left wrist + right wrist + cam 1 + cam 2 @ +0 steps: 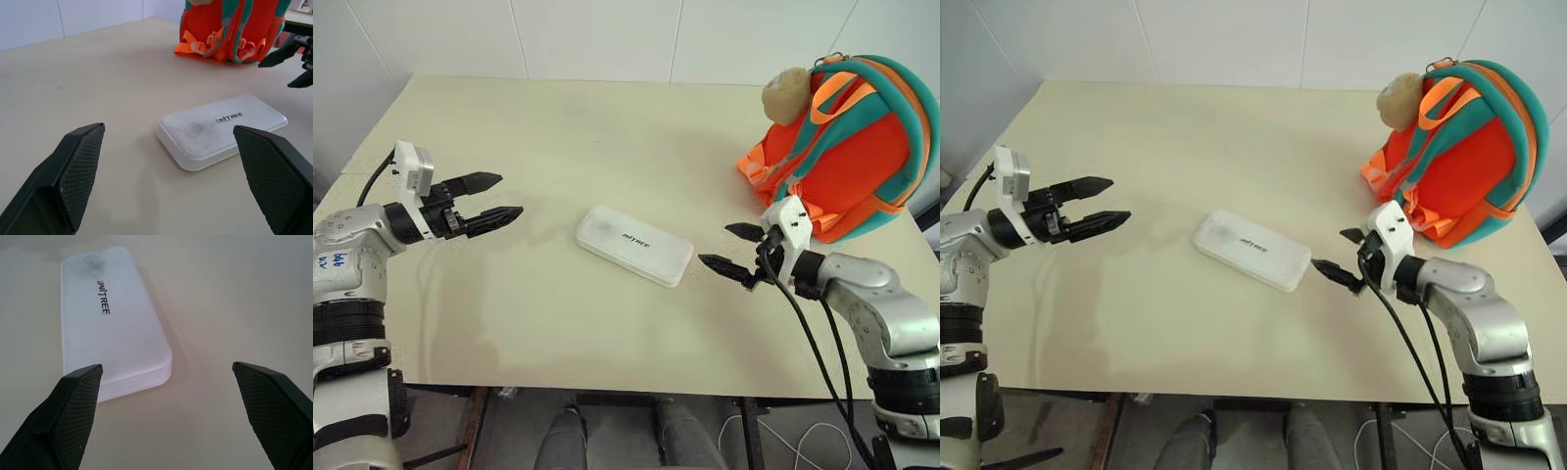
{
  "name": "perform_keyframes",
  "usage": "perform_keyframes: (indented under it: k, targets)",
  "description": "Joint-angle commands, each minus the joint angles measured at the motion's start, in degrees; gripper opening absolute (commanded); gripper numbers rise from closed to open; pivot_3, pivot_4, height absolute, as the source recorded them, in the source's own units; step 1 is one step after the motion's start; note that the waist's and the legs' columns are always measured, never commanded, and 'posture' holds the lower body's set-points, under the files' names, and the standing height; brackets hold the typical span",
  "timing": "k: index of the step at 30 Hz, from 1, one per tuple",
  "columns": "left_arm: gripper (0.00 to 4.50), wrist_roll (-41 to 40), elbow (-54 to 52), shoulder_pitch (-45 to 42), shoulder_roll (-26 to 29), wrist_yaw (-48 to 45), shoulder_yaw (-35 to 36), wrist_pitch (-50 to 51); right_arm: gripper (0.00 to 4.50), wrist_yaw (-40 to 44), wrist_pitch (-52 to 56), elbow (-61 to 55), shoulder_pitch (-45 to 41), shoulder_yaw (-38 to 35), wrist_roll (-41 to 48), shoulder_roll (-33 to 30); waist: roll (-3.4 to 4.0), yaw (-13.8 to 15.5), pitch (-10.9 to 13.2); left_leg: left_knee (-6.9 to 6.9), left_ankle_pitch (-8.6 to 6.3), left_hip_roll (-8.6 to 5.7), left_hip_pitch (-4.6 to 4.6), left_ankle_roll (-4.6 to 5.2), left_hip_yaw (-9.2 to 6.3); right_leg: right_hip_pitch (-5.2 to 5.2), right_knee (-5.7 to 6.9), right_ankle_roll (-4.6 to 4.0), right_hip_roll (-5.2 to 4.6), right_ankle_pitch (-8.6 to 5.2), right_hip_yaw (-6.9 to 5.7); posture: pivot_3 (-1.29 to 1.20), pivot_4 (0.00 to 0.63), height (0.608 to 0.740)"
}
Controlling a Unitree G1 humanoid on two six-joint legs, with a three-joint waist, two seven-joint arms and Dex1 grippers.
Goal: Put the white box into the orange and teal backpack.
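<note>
1. Head views: the white box lies flat on the table, not yet picked up, so the packing itself is still ahead. The orange and teal backpack stands well apart from the box, its beige plush charm on top.
2. Left wrist view: the left gripper is spread wide and empty, facing the box.
3. Right wrist view: the right gripper is spread wide and empty, just beside the box's end. Nothing stands between box and backpack.

Bright, even overhead light; soft faint shadows on table; all views sharp, no glare.
</note>
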Motion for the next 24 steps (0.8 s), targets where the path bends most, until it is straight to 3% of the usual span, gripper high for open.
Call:
perform_keyframes:
  k: [1, 11, 14, 18, 24]
  targets:
    - [4.50, 0.3, 0.5, -2.1, -0.2, -0.4, 0.2, -1.8, 4.49, -1.3, 0.9, -3.2, -0.5, -3.0, 1.7, -0.6, 0.00, 0.0, 0.0, 0.01, 0.00, 0.00, 0.00, 0.00, 0.01, 0.00, 0.02, 0.00, 0.00, 0.00, 0.00, 0.00, 0.150, 0.740]
    - [4.50, 1.3, 2.5, -2.7, 0.0, -1.6, -1.0, -2.8, 4.49, -3.3, 0.4, -1.4, -3.9, -0.4, 0.6, 1.5, 0.00, 0.2, 0.0, -0.01, 0.00, 0.02, 0.02, 0.00, -0.02, -0.01, 0.03, 0.00, 0.02, 0.00, -0.02, 0.00, 0.150, 0.740]
    - [3.91, 1.5, 2.3, -1.9, 0.4, -1.4, -0.6, -2.8, 3.88, -3.5, 0.3, -0.9, -4.4, 0.1, 0.5, 1.9, 0.00, 0.3, 0.0, -0.01, 0.01, 0.01, 0.01, 0.00, -0.02, -0.01, 0.02, 0.00, 0.01, 0.00, -0.02, 0.00, 0.150, 0.740]
    - [2.62, 3.3, 3.7, -1.6, 0.1, 0.7, -1.5, -2.5, 2.50, -3.9, -1.0, 1.4, -6.2, 1.1, -0.6, 2.7, 0.00, 0.3, 0.0, 0.00, 0.01, 0.00, 0.00, 0.00, -0.01, 0.00, 0.01, 0.00, -0.01, 0.00, -0.02, 0.00, 0.150, 0.740]
    - [0.67, 8.1, 14.2, -7.1, -1.8, 1.3, -4.6, -7.2, 0.45, -5.2, -1.9, 1.0, -4.1, 1.6, -2.2, 3.5, 0.00, 0.3, 0.0, -0.01, 0.01, 0.00, 0.01, 0.00, -0.03, -0.01, 0.03, 0.00, 0.02, 0.00, -0.04, 0.00, 0.150, 0.740]
